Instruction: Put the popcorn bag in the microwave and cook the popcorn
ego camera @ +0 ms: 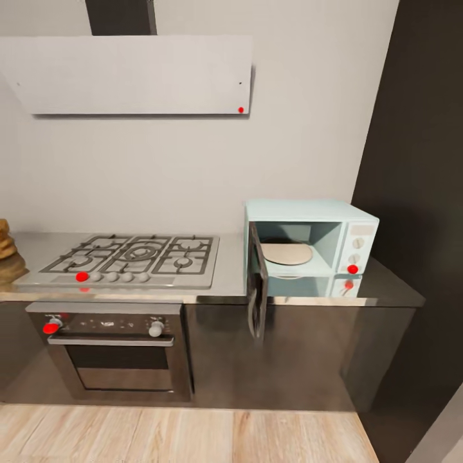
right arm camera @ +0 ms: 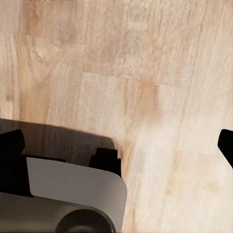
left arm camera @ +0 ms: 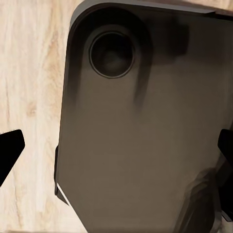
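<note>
Progress looks slight: judging by how things lie, the carrying has not begun. Nearest, in the left wrist view, the left hand [left arm camera: 116,145] shows two dark fingertips at the frame's edges, spread wide with nothing between them, above the robot's own dark base [left arm camera: 145,131] and the wood floor [left arm camera: 29,73]. In the right wrist view the right hand [right arm camera: 119,145] is likewise wide open and empty, its tips at the left and right edges over bare floorboards, with a corner of the base at the lower left.

Farther off, the head view takes in the floor along the bottom, then the dark cabinet fronts with the built-in oven [ego camera: 116,350] at lower left. On the worktop [ego camera: 231,270] sits the gas hob [ego camera: 128,257] at centre left. At the far left edge, partly cut off, a tan-brown lump is most likely the popcorn bag [ego camera: 5,247]; its mouth and contents cannot be made out. At centre right stands the microwave [ego camera: 312,247], door [ego camera: 257,289] already swung open toward the camera, turntable bare.

Left to do: reach the bag, grasp it, carry it past the hob, set it inside, shut the door and start heating. The open door juts over the worktop's front edge and may hinder an approach from the left. Above, the flat hood [ego camera: 128,74] hangs on the pale wall.
</note>
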Robot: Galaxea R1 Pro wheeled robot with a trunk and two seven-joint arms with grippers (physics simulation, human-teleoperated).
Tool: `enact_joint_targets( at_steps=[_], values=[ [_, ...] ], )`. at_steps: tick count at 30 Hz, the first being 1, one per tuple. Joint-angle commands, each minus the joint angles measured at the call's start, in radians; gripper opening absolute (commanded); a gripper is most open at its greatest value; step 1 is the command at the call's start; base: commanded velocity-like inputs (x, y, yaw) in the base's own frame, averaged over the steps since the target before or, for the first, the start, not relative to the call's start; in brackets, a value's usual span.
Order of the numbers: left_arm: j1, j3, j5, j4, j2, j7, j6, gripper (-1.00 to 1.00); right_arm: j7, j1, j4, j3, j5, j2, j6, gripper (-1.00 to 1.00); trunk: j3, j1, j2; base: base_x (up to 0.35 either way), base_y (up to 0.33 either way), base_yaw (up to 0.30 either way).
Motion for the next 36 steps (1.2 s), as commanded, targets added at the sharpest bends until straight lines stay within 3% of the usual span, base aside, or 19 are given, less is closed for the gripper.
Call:
enact_joint_targets(
  at_steps=[1, 9, 12, 19, 24, 36],
  values=[
    [0.001, 0.002, 0.007, -0.002, 0.0, 0.0, -0.001, 1.0, 0.002, -0.001, 0.003, -0.009, 0.009, -0.001, -0.005, 1.0, -0.001, 0.0, 0.0, 0.0, 0.0, 0.26],
    [0.001, 0.002, 0.007, -0.002, 0.0, 0.0, -0.001, 1.0, -0.001, 0.01, 0.003, -0.009, 0.008, 0.001, -0.033, 1.0, -0.001, 0.0, 0.0, 0.0, 0.0, 0.266],
    [0.001, 0.002, 0.007, -0.002, 0.0, 0.001, -0.001, 1.0, -0.032, 0.027, 0.003, -0.009, 0.008, 0.001, -0.073, 1.0, -0.001, 0.0, 0.0, 0.0, 0.0, 0.265],
    [0.001, 0.002, 0.008, -0.002, 0.0, 0.001, -0.001, 1.0, -0.058, 0.067, 0.004, -0.009, 0.01, 0.004, -0.077, 1.0, -0.001, 0.0, 0.0, 0.0, 0.0, 0.253],
    [0.001, 0.002, 0.008, -0.002, 0.0, 0.001, -0.001, 1.0, -0.06, 0.101, 0.003, -0.01, 0.006, 0.04, -0.084, 1.0, 0.001, 0.0, 0.0, 0.0, 0.0, 0.255],
    [0.001, 0.002, 0.008, -0.002, -0.001, 0.001, -0.001, 1.0, -0.084, 0.102, 0.003, -0.009, 0.012, 0.044, -0.083, 1.0, 0.007, 0.0, 0.0, 0.0, 0.0, 0.259]
  ],
)
